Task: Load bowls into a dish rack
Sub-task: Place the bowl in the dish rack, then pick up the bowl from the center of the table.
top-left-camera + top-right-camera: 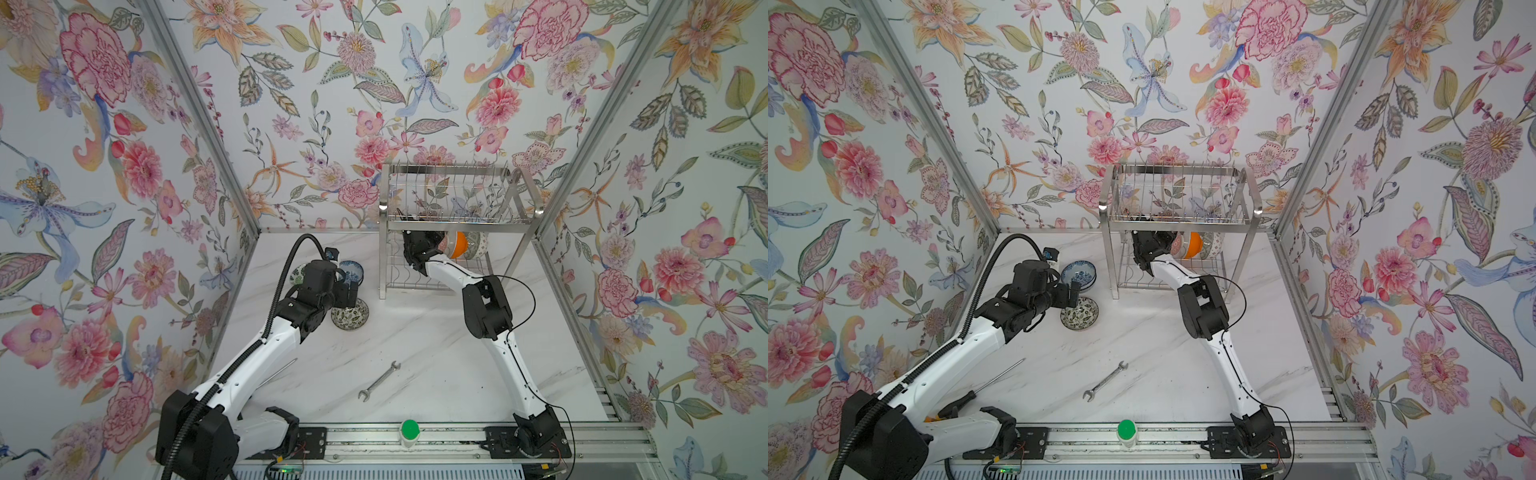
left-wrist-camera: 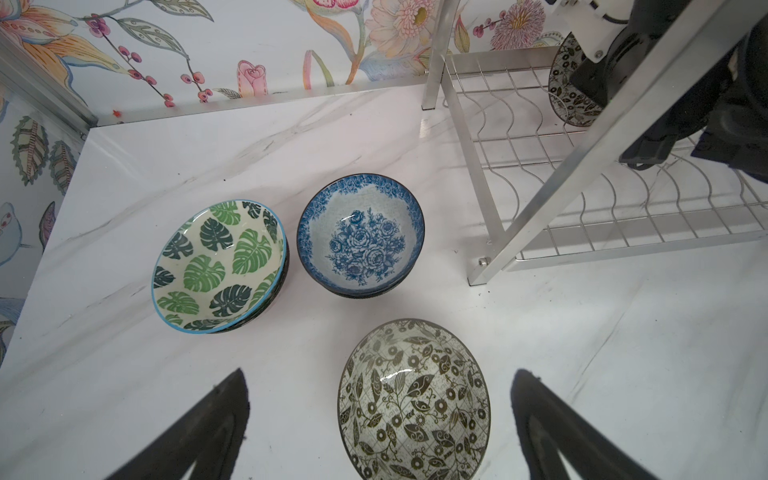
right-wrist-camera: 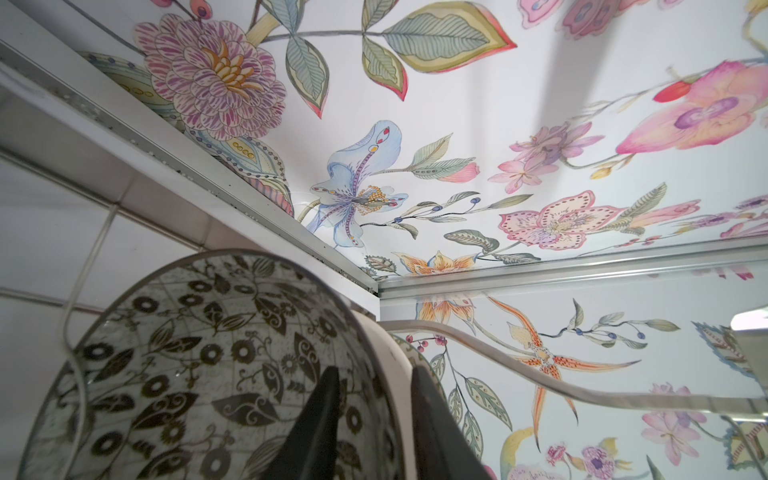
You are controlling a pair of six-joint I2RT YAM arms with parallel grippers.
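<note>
The dish rack (image 1: 457, 226) (image 1: 1183, 226) stands at the back of the marble table. On its lower wavy grid (image 2: 582, 199) a black-and-white floral bowl (image 3: 199, 374) (image 2: 569, 91) stands on edge next to an orange bowl (image 1: 459, 245). My right gripper (image 3: 375, 370) (image 1: 440, 245) straddles the floral bowl's rim, open, with a gap at the inner finger. My left gripper (image 2: 381, 372) (image 1: 353, 291) hangs wide open over a second black-and-white bowl (image 2: 415, 403) (image 1: 1080, 313). Beyond it sit a blue-and-white bowl (image 2: 360, 237) and a green-leaf bowl (image 2: 220, 266), each on top of another bowl.
A wrench (image 1: 379, 381) lies mid-table and a screwdriver (image 1: 984, 384) lies near the left arm's base. A green-capped white object (image 1: 410, 430) stands on the front rail. Floral walls close in the left, back and right sides.
</note>
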